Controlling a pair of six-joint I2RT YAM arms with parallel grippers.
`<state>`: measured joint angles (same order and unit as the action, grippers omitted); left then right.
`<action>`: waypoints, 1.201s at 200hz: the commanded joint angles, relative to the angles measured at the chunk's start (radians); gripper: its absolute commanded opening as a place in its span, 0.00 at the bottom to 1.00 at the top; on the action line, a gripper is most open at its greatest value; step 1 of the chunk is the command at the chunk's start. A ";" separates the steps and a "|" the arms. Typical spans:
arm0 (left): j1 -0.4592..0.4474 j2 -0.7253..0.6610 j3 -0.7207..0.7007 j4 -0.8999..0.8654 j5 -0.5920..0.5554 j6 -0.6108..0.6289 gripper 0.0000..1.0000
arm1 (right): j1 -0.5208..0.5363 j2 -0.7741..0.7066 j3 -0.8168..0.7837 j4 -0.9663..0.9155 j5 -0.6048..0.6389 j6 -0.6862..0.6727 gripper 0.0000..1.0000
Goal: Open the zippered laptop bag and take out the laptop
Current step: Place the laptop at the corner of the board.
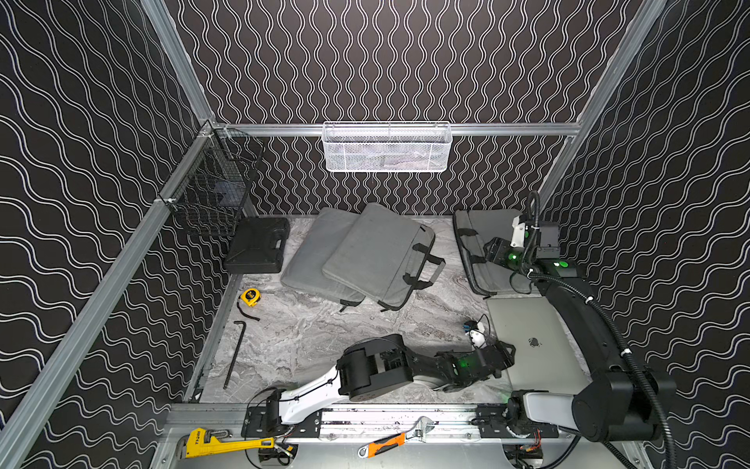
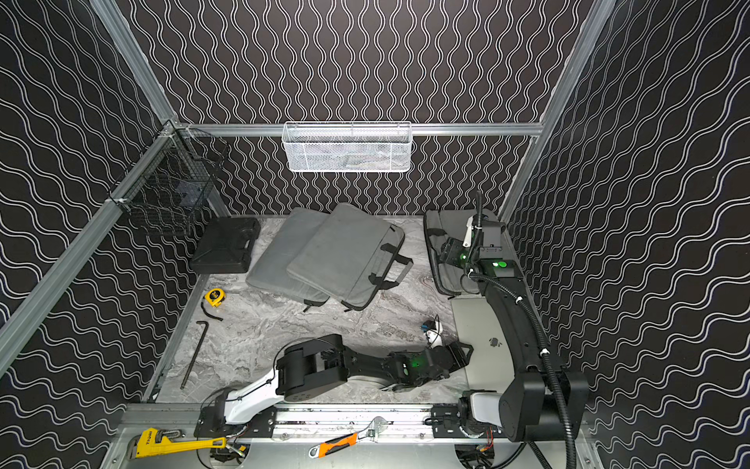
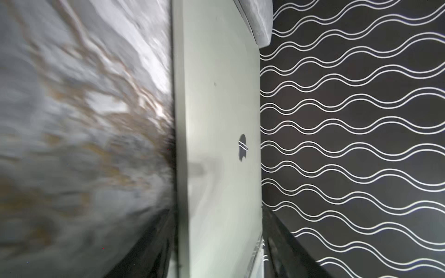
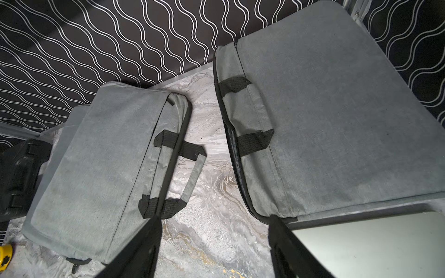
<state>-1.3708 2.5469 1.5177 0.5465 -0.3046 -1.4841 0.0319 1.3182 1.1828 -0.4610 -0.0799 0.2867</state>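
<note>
The silver laptop [image 1: 535, 345] [image 2: 485, 345] lies flat on the marble table at the front right, logo up, outside any bag. The grey laptop bag [image 1: 487, 231] [image 4: 337, 120] lies behind it in the far right corner, its black zip edge gaping. My left gripper [image 1: 507, 353] [image 3: 216, 211] lies low at the laptop's [image 3: 216, 108] left edge. Its jaws are open, one on each side of that edge. My right gripper [image 1: 493, 249] [image 4: 214, 217] hovers open over the bag's left edge with only table between its fingers.
Two more grey bags [image 1: 365, 260] overlap at the centre back, beside a black case [image 1: 257, 243]. A tape measure [image 1: 250, 297] and a hex key [image 1: 235, 353] lie at the left. Baskets [image 1: 385, 146] [image 1: 211, 191] hang on the walls. Wrenches [image 1: 219, 442] [image 1: 389, 442] lie on the front rail.
</note>
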 commanded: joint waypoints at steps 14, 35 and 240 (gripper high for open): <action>0.030 -0.104 -0.072 -0.093 -0.008 0.161 0.63 | 0.001 0.013 0.000 0.016 0.026 -0.002 0.71; 0.056 -0.159 -0.113 -0.136 -0.018 0.224 0.63 | 0.003 0.024 -0.013 0.015 0.029 0.006 0.70; 0.719 -1.031 -0.859 -0.403 0.288 0.697 0.82 | 0.370 0.438 -0.054 0.293 -0.237 0.287 0.67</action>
<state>-0.7128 1.4895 0.6804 0.0586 -0.2420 -0.8215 0.3622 1.7428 1.1473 -0.2478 -0.2588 0.4999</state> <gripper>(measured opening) 0.817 0.668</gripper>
